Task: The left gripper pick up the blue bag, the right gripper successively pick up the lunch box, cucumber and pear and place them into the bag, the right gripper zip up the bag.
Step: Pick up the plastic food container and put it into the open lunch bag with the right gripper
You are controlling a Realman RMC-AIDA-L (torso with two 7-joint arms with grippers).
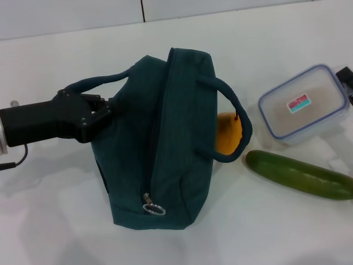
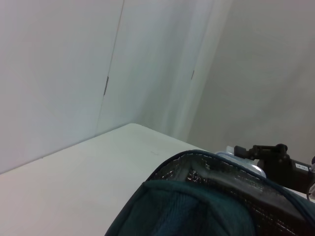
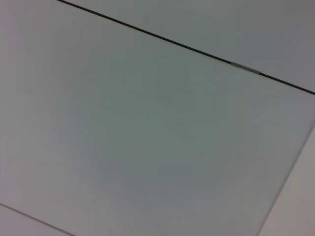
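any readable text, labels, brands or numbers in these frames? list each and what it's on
Nothing can be read.
Lunch box lid: a red and teal sticker, its print too blurred to read.
Right gripper, seen from the left wrist view: a small white label, too small to read.
Blue bag, cucumber, pear, left gripper: no text visible.
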